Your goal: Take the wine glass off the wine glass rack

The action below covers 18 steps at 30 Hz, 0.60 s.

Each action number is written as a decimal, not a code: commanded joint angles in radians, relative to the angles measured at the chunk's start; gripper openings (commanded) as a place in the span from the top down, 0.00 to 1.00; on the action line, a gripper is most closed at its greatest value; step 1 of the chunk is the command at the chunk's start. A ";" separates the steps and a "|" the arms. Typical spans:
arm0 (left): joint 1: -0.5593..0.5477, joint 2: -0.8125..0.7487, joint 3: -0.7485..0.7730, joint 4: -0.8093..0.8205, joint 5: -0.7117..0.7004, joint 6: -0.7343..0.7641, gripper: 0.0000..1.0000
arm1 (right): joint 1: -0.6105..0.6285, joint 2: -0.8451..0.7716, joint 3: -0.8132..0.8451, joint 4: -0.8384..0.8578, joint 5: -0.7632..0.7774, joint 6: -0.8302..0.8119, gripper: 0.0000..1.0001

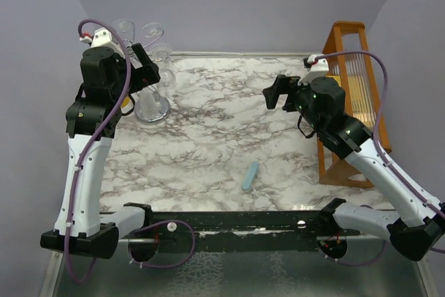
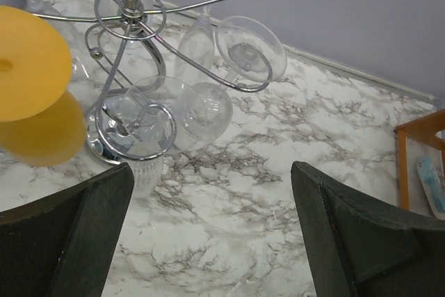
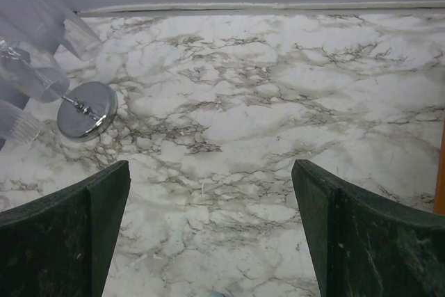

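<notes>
Wine glass rack (image 2: 132, 8) at your desk's (image 1: 222, 123) far left corner holds one orange glass (image 2: 28, 60) and at least three clear glasses (image 2: 250, 50). Your left gripper (image 2: 212, 166) and right gripper (image 3: 211, 163) both gape, empty.

Light: bright, even, diffuse, from overhead. Shadows: faint, soft-edged on tabletop (image 1: 222, 123). Glare: sm. highlights on wine glass rack (image 2: 131, 6) chrome. Focus: sharp throughout; fingers (image 2: 76, 241) below rack dark, low detail. Distortion: slight at edges, wrist cams.
</notes>
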 commanded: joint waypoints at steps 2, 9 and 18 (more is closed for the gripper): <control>0.083 0.037 0.077 -0.047 -0.006 0.033 0.01 | -0.006 -0.028 -0.020 0.079 0.021 0.029 0.01; 0.248 0.081 0.116 -0.050 0.148 0.045 0.02 | -0.006 0.009 -0.034 0.095 -0.002 0.028 0.01; 0.467 0.067 0.027 0.021 0.307 -0.067 0.04 | -0.006 -0.011 -0.043 0.130 -0.132 -0.017 0.01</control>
